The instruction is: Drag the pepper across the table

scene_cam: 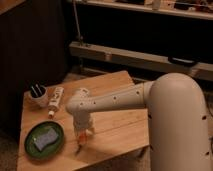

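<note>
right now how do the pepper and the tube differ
The pepper is orange and slender; the tube is white and thicker. The pepper sits at the gripper, near the front edge; the tube lies apart from it, by the cup. Both rest on the table.

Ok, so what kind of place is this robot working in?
Probably a test lab, not a home: a small wood table with a few props, a green plate and white tube, and a bare metal rail behind. The claw is low over the table's front, by the plate.
</note>
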Robot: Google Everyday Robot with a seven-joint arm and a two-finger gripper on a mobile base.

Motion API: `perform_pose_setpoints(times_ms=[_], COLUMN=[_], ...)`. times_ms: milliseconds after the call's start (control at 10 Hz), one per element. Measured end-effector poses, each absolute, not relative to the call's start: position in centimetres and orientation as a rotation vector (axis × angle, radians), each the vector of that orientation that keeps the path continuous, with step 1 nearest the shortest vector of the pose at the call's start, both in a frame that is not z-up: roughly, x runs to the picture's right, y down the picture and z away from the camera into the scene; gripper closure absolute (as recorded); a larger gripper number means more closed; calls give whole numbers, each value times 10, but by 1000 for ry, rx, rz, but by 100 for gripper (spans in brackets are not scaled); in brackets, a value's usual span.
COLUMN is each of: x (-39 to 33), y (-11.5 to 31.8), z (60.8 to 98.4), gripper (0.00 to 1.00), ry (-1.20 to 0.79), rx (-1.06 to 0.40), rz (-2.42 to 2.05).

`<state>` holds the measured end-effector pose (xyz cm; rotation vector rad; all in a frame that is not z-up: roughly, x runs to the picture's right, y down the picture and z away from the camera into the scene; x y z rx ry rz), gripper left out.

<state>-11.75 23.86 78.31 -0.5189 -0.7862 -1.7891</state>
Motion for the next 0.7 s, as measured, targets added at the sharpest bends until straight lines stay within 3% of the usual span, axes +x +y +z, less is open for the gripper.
perform_pose_setpoints(times_ms=[200,300,500,700], x=[-117,-116,-118,-117], y=[241,242,243,244], z=[786,786,785,785], gripper=[75,76,63,41], ry=[-786,-779,-760,-754], rx=[-530,-536,-546,-549], rz=[-1796,-1803,-1817,-1825])
